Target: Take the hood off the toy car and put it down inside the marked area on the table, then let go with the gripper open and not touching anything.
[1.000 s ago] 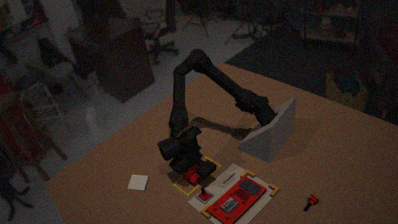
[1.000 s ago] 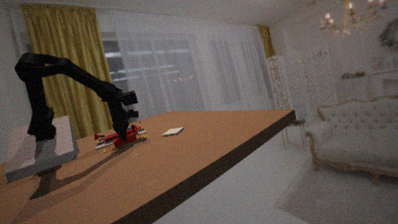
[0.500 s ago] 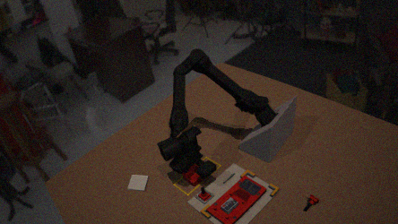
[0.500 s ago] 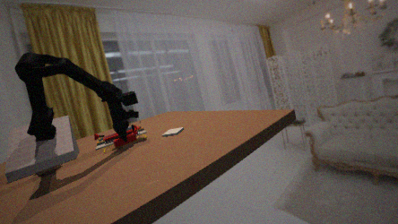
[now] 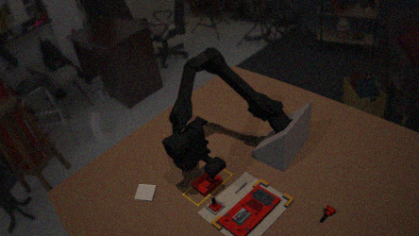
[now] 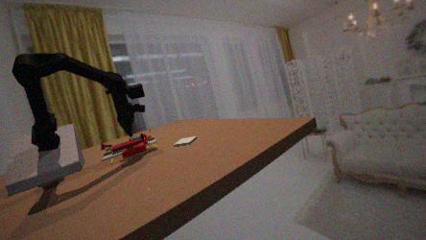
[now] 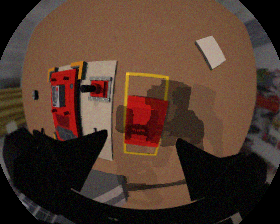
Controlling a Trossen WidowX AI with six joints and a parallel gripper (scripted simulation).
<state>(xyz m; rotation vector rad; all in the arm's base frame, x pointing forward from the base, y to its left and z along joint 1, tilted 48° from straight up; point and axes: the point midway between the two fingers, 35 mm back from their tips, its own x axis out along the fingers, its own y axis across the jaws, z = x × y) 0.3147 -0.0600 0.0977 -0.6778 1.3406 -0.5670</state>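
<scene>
The red hood [image 5: 200, 188] [image 6: 134, 152] [image 7: 147, 117] lies on the table within the yellow outline of the marked area [image 5: 191, 199] [image 7: 147, 75]. In the wrist view it spans nearly the outline's width and sits toward its lower end. It hides the right line, so the exact margin there cannot be told. The red toy car [image 5: 250, 210] [image 7: 63, 120] stands without its hood on a pale board, held between orange corner brackets. My gripper [image 5: 214, 172] [image 6: 130, 133] [image 7: 142, 138] is open and empty above the hood, its fingertips apart from it.
A small red block with a black knob [image 5: 215, 206] [image 7: 98, 89] sits on the pale board [image 7: 98, 120] beside the outline. A white card [image 5: 145, 192] [image 6: 185, 141] [image 7: 211, 52] lies on the other side. A grey slab [image 5: 288, 139] [image 6: 43, 165] stands by the arm's base. A red-and-black tool [image 5: 327, 213] lies beyond the car.
</scene>
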